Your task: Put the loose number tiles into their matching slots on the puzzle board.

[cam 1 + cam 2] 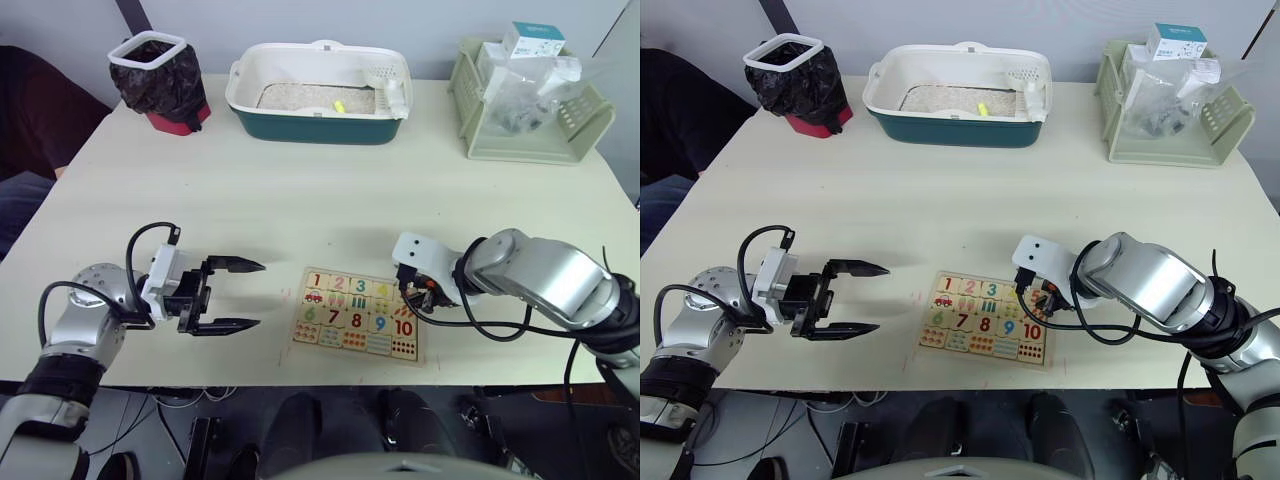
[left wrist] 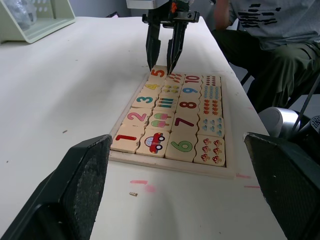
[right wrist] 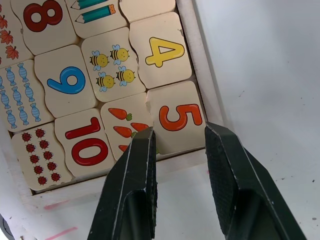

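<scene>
Right claw (image 3: 177, 137) hangs partly open over the 5 tile (image 3: 177, 117), gripping it; I haven't let go. Tiles 1 to 5 fill the far row of the board (image 1: 358, 313). At its nine o'clock, my left claw (image 1: 237, 295) idles wide open, empty

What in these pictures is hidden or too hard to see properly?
- Right gripper: eye views, covered by its own wrist.
- Puzzle board: its 5 end, eye views, behind that wrist and cables.
- Carrot tile: right wrist view, partly behind a finger.
- Basket contents: too jumbled to tell.
</scene>
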You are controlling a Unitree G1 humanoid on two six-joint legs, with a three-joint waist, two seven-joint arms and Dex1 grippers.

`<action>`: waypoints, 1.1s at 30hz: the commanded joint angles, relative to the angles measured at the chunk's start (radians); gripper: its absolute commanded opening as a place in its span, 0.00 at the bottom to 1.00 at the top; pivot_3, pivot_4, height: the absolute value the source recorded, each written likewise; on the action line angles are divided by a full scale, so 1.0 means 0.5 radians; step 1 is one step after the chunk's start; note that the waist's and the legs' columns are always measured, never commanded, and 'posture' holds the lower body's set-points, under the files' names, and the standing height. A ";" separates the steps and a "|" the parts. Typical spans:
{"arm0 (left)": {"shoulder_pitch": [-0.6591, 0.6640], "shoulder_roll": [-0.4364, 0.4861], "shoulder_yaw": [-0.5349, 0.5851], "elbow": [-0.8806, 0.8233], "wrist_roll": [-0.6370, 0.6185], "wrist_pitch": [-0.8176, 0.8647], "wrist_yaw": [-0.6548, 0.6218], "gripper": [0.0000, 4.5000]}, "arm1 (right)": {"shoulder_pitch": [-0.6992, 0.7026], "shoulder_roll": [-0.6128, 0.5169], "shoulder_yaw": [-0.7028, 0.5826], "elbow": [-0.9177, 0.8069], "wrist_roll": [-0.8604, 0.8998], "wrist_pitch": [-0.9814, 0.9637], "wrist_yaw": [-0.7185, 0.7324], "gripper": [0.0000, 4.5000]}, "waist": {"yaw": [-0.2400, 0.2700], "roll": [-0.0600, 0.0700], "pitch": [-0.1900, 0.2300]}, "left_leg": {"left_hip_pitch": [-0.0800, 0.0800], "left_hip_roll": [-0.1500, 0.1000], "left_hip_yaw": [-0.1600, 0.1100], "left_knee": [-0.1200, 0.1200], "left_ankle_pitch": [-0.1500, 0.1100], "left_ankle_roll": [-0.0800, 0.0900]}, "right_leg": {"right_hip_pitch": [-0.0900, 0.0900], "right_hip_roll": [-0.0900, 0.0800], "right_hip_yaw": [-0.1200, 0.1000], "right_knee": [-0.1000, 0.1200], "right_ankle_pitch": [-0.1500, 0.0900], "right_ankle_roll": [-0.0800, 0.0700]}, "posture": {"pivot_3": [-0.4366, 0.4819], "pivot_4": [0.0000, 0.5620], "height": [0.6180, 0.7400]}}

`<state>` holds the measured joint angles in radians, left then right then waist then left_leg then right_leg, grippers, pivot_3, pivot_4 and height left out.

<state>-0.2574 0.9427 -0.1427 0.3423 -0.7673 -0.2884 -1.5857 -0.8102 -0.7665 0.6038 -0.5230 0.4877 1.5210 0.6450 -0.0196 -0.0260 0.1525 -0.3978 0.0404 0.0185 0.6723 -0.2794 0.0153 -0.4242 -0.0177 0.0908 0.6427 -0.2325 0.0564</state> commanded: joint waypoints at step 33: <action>-0.013 0.032 0.040 -0.016 -0.011 -0.001 -0.057 1.00 | 0.853 -0.319 -0.822 -0.173 0.041 -0.919 0.205 0.78 | 0.008 -0.001 -0.001 | 0.000 0.000 0.000 0.000 0.000 0.000 | 0.001 0.000 0.000 -0.001 0.004 0.007 | 0.48 0.27 1.00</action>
<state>-0.2582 0.9434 -0.1434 0.3448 -0.7666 -0.2885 -1.5858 -0.4024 -0.9280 0.2579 -0.5871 0.5109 1.1250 0.7438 -0.0155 -0.0266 0.1522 -0.3976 0.0403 0.0185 0.6727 -0.2794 0.0153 -0.4235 -0.0175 0.0907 0.6424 -0.2305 0.0601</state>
